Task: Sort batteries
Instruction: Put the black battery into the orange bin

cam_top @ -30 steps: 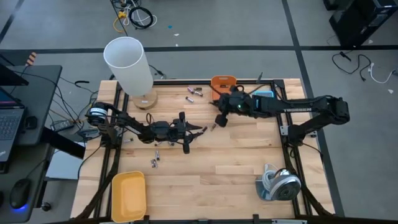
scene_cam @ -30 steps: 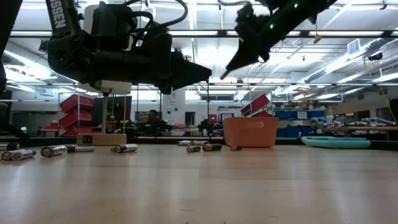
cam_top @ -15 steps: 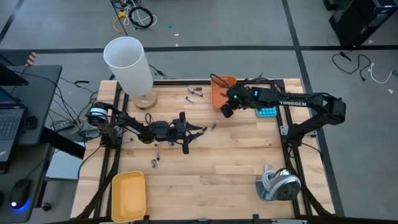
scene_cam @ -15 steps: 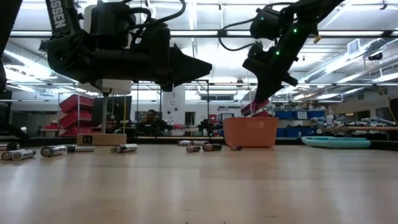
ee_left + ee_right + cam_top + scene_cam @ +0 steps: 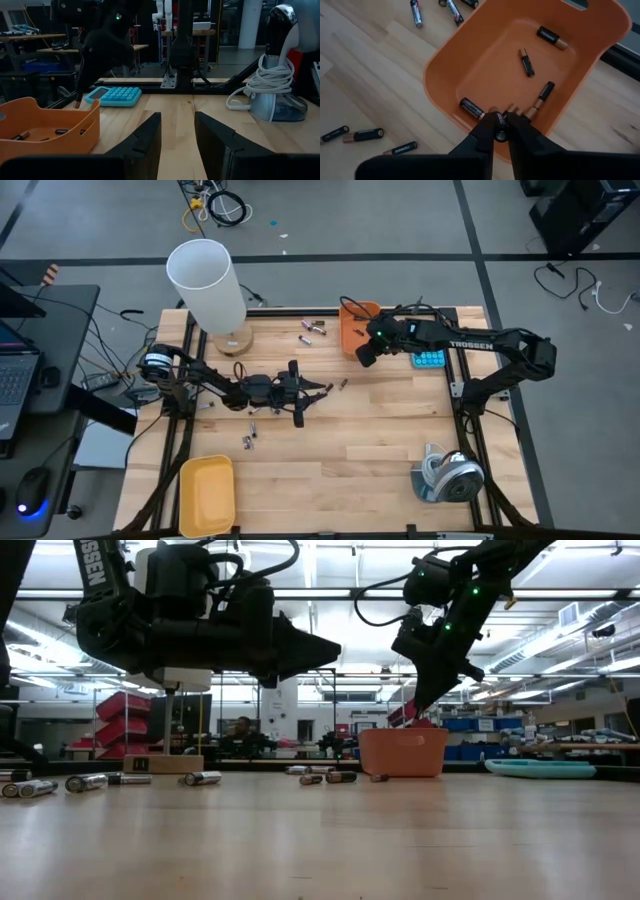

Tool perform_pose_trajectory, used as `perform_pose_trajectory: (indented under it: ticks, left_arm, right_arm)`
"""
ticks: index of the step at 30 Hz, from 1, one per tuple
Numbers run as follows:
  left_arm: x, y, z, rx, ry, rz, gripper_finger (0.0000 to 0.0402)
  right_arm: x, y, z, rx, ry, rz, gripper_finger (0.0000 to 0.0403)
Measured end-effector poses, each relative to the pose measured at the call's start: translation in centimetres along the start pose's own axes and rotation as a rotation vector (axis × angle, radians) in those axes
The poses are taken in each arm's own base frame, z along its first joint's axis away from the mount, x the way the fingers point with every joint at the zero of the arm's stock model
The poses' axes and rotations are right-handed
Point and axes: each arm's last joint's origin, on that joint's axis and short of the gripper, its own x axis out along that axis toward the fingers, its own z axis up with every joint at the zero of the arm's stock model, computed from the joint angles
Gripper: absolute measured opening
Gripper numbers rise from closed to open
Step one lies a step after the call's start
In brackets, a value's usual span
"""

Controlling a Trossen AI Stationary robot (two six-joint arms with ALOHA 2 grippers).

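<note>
Over on the left of the table, my left gripper (image 5: 318, 391) hangs idle above the wood with its fingers parted and nothing between them; the left wrist view shows a clear gap. A yellow tray (image 5: 206, 495) sits at the near left corner, and a white cylinder (image 5: 207, 284) stands at the far left. Loose batteries (image 5: 251, 434) lie below the left arm, with a few more (image 5: 312, 328) near the far edge beside the orange bin (image 5: 352, 326).

Moving right, my right gripper (image 5: 500, 131) is poised over the orange bin's near rim, pinching a dark battery (image 5: 500, 133) end-on between closed fingers. I judge this to be the drop-off step: the cell is above the bin but not yet let go. Next I need to nudge slightly further over the bin floor, then part the fingers so the cell falls inside rather than clipping the rim and rolling away.

The bin already holds several black cells with copper-coloured ends (image 5: 551, 38), of differing thickness. The ones outside it look much the same, some lighter. Farther right lies a blue calculator (image 5: 430, 359), and a cable-wrapped device (image 5: 449, 475) sits at the near right.
</note>
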Motion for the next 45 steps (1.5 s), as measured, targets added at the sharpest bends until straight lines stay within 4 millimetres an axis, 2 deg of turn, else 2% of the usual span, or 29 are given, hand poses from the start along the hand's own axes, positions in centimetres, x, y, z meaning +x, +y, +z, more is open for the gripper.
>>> perform_pose_trajectory:
  ticks: [14,28,38,45]
  left_arm:
    - [0.0,0.0,-0.3,0.002,0.035,-0.001,0.012]
    - [0.0,0.0,-0.4,0.002,0.044,-0.006,0.0119]
    - [-0.2,-0.2,-1.7,-0.034,0.179,-0.063,0.0119]
    - [-0.7,0.0,-3.5,-0.008,0.369,-0.022,0.0119]
  right_arm:
    - [0.0,0.0,0.0,0.0,0.0,0.001,0.0042]
    - [0.0,0.1,0.1,-0.003,-0.006,0.007,0.0073]
    - [-0.7,0.8,0.4,-0.056,-0.06,0.068,0.0073]
    - [-2.6,1.3,0.3,-0.075,-0.111,0.114,0.0071]
